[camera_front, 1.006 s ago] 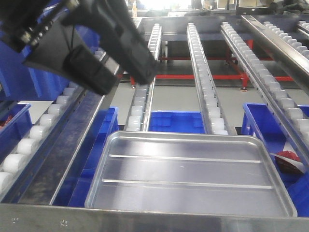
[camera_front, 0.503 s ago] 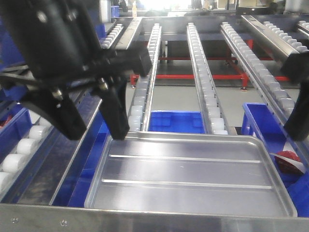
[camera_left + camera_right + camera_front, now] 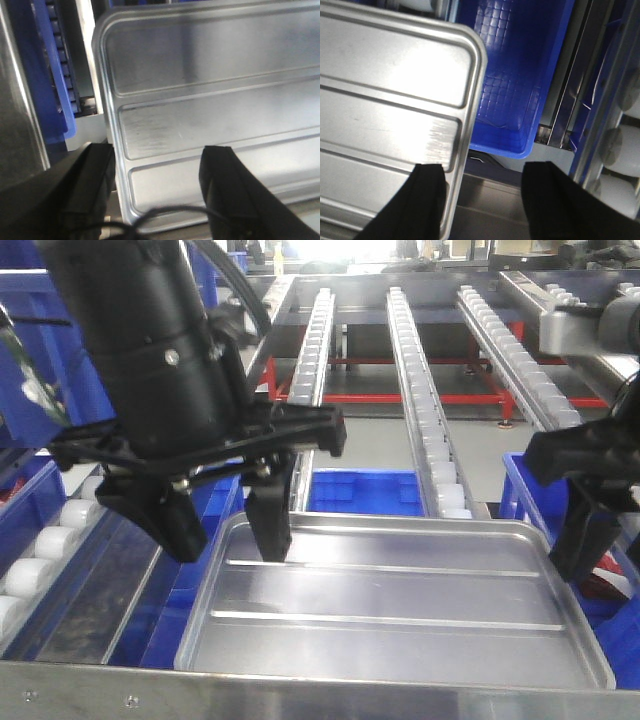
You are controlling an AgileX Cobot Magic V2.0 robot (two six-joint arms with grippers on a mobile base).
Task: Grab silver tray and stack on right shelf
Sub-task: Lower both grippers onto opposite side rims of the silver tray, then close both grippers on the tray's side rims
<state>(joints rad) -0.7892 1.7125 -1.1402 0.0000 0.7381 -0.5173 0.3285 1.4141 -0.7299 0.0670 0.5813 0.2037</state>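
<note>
Now your left gripper (image 3: 228, 540) stands wide astride the left rim of the silver tray (image 3: 400, 605), one finger inside, one outside, seemingly ready to pinch; the right gripper (image 3: 487, 200) gapes likewise over the right rim. The tray lies flat on the rack in front of you, just behind its near front bar (image 3: 300, 695), with open gaps beside both edges for outer fingers.

On my front feed a centre blue bin (image 3: 362, 490) sits low, its inside in shadow. A right blue bin (image 3: 518, 495) stands beside it, apart from it, and holds a red-and-white item (image 3: 612, 578) I can't identify. Only slivers of a left blue bin (image 3: 165, 625) show. Behind them is grey floor (image 3: 360, 445), with a red steel frame (image 3: 420, 398) standing on it. My right wrist feed shows a grid-floored blue bin (image 3: 512, 75).
</note>
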